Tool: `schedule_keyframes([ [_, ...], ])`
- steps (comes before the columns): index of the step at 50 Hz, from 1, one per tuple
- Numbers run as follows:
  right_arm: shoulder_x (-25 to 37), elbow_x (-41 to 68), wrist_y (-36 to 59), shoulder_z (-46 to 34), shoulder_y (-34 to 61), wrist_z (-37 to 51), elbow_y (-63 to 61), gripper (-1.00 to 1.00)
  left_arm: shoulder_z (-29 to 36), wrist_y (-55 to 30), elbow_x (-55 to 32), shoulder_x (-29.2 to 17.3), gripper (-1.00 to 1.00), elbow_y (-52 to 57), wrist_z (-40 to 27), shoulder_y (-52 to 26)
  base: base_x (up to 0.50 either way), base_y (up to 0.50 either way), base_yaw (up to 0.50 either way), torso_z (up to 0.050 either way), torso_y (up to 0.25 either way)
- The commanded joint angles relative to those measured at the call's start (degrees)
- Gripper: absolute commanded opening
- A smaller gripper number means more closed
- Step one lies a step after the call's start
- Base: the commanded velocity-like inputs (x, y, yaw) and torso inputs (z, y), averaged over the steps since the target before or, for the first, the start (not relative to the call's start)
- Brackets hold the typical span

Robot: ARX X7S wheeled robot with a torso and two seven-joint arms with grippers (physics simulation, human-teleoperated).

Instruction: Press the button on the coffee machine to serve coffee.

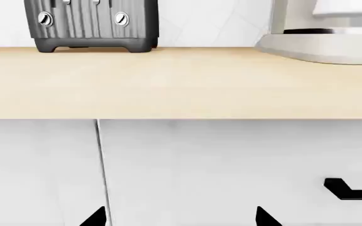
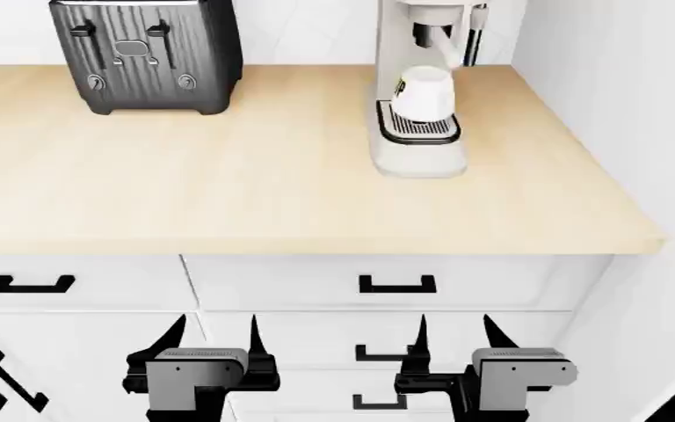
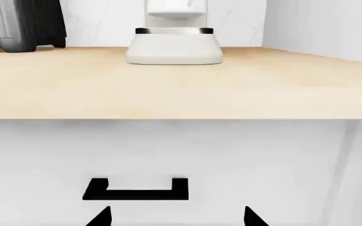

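Note:
The cream-white coffee machine (image 2: pixel 420 97) stands at the back right of the wooden counter, with a white cup (image 2: pixel 424 92) on its black-rimmed drip tray. Its base also shows in the right wrist view (image 3: pixel 174 47) and at the edge of the left wrist view (image 1: pixel 322 42). The button is out of view; the machine's head is cut off by the frame. My left gripper (image 2: pixel 214 338) and right gripper (image 2: pixel 455 334) are both open and empty, low in front of the white drawer fronts, below the counter edge.
A black ribbed toaster (image 2: pixel 147 57) stands at the back left of the counter (image 2: pixel 256 176). White drawers with black handles (image 2: pixel 396 284) lie below the counter. A white wall (image 2: pixel 619 88) bounds the counter on the right.

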Motion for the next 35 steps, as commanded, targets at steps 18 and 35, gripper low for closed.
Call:
schedule_keyframes([
  [18,3.3,2.4,-0.8,-4.1,0.0,4.8,-0.3,1.0,3.6,2.6,-3.2,-3.5,1.0,0.5,-4.2,0.8,0.0,0.0,0.0,0.004,0.0],
  [35,4.6,3.6,-0.1,-5.8,0.3,6.1,-0.1,1.0,6.4,1.5,-2.0,-4.9,1.0,0.4,-6.0,0.1,0.0,0.0,0.0,0.05,0.0],
])
